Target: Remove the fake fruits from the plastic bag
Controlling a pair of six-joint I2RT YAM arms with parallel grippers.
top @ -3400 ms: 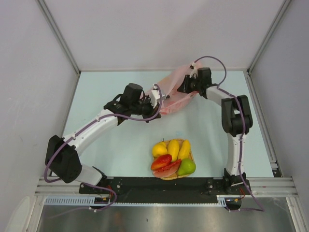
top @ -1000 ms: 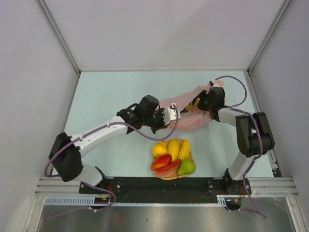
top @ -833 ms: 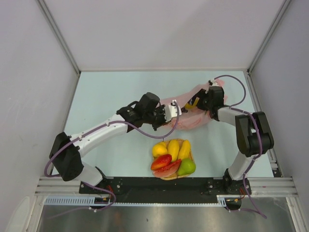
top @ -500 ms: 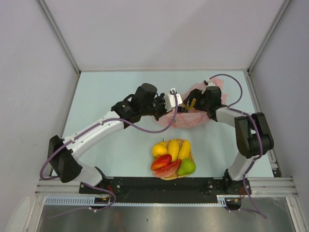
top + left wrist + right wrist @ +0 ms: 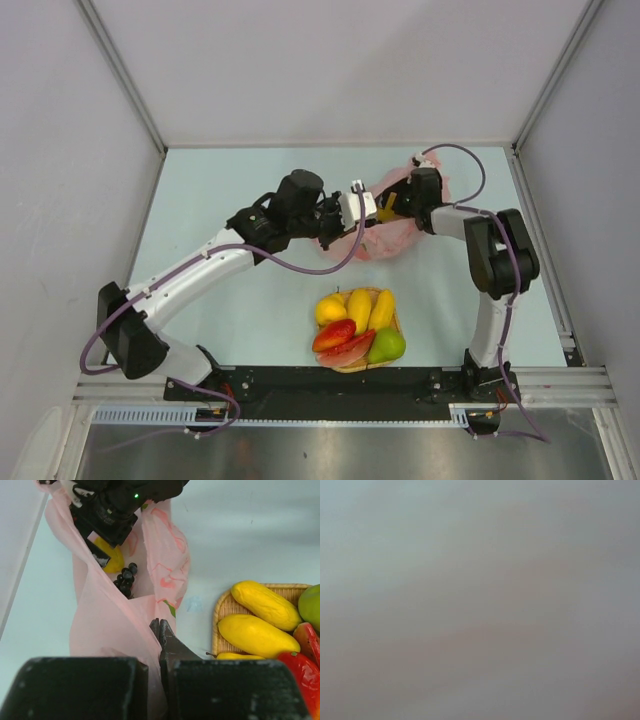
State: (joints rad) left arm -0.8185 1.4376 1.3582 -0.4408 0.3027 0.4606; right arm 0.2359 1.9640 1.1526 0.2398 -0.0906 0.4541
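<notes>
Most fruits (image 5: 358,325) fill the tray (image 5: 218,625); grapes (image 5: 126,577) and a yellow fruit (image 5: 112,557) sit inside the bag (image 5: 107,625), which the left gripper (image 5: 161,630) pinches, while the right gripper (image 5: 390,208) is unreadable.

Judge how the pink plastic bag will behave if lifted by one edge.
Probably floppy: the plastic bag drapes in soft folds from the left gripper pinching it. Likely light: the film is thin and translucent. The grape bunch and yellow fruit inside would probably slide and shift its weight.
</notes>
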